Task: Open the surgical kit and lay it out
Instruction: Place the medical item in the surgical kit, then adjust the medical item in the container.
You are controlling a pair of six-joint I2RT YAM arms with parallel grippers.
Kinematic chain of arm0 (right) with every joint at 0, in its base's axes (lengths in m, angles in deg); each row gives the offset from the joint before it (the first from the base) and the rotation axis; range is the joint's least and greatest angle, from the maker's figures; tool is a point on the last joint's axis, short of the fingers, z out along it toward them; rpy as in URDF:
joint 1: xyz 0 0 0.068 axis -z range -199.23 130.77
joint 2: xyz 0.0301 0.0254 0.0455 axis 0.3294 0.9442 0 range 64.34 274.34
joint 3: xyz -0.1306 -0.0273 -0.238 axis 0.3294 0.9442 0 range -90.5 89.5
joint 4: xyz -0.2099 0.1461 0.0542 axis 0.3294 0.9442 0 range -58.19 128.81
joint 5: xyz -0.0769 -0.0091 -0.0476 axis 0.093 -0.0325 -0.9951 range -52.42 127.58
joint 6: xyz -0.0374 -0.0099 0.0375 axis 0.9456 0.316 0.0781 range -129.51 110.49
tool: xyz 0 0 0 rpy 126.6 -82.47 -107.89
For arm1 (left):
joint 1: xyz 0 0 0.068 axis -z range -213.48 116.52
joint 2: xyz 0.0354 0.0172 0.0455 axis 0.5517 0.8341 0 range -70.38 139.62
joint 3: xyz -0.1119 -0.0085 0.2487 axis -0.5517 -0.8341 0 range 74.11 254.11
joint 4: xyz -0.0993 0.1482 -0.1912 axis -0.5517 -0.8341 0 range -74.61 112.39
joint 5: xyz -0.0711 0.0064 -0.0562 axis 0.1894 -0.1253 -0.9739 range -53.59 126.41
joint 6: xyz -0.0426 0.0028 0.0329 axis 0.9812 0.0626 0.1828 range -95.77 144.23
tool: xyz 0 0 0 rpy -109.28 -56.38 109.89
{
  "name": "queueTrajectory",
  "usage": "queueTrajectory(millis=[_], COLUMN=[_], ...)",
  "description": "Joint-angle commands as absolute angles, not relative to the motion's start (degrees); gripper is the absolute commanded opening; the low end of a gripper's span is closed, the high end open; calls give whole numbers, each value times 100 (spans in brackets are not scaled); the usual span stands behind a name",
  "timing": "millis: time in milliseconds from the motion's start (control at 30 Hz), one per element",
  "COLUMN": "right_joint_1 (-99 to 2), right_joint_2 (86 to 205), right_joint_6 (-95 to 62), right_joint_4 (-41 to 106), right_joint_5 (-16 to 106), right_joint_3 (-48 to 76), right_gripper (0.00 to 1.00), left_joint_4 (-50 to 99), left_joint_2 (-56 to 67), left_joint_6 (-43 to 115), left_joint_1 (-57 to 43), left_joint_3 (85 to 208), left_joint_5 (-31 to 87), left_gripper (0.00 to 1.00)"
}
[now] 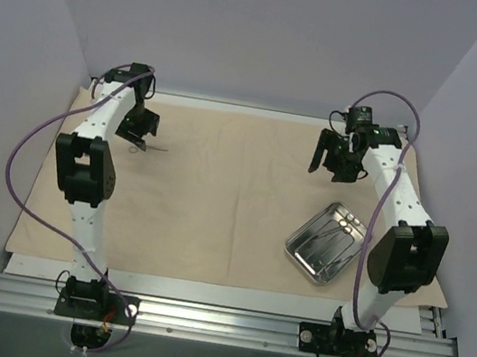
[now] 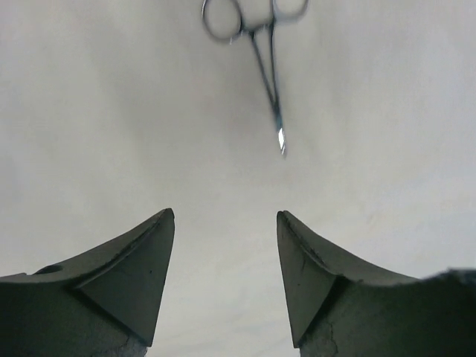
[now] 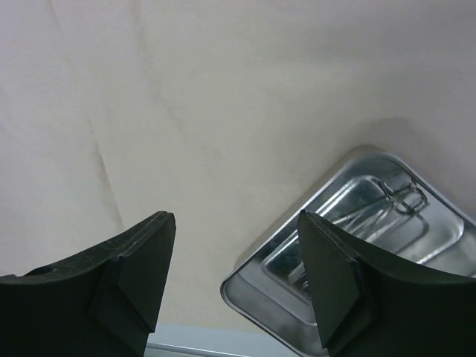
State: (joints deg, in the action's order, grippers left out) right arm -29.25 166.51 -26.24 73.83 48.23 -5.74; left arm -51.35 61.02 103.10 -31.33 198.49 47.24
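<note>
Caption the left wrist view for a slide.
Open left gripper hovers above the tan cloth wrap, a scissor-like instrument lying just beyond its fingertips.

Light: soft, even and bright, coming from above; the walls look lilac.
Shadows: faint and diffuse on the cloth [image 1: 216, 202] beside the arms and the tray [image 1: 306, 258].
Glare: bright reflections on the tray's floor in the top and right wrist views.
Blur: the rings of the forceps [image 2: 276, 110] are smeared at the left wrist view's top edge.

Left gripper [image 2: 225, 212], jaws apart, above cloth wrap [image 2: 111, 111], scissor-like instrument [image 2: 269, 82] ahead.
</note>
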Motion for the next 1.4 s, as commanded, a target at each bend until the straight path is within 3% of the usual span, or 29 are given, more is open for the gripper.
queueTrajectory(millis=[0,233,433,667,767,833,967,1367], right_joint_1=[-2522,-2240,-1750,-1598,-1598,-1607,-1633,-2038], right_joint_2=[15857,15242,14996,14810,14951,15021,14662,14310], right_joint_6=[-3235,-3166,-3148,-3666,-3869,-3922,-4158,-4510], right_joint_4=[7708,7892,7726,6953,6846,6942,7495,7489], right_joint_5=[4399,4162,4390,4303,4337,4408,4610,4830], right_joint_3=[-26,1074,1882,2683,2727,2718,2867,4089], right_gripper=[67,64,54,35,19,20,37,38], left_joint_4=[-4410,-3880,-3010,-2973,-2956,-2903,-2815,-2929], left_joint_2=[4443,3510,2667,2455,2507,2516,2490,2745], left_joint_6=[9202,6683,5581,4823,4744,4700,4700,4664], left_joint_1=[-2734,-1890,-1213,-1125,-1063,-976,-949,-975], left_joint_3=[18779,17863,17011,17184,17203,17106,16895,17114], left_joint_5=[4731,3468,1878,1776,1804,1760,1681,1777], left_gripper=[66,64,58,53,50,50,50,49])
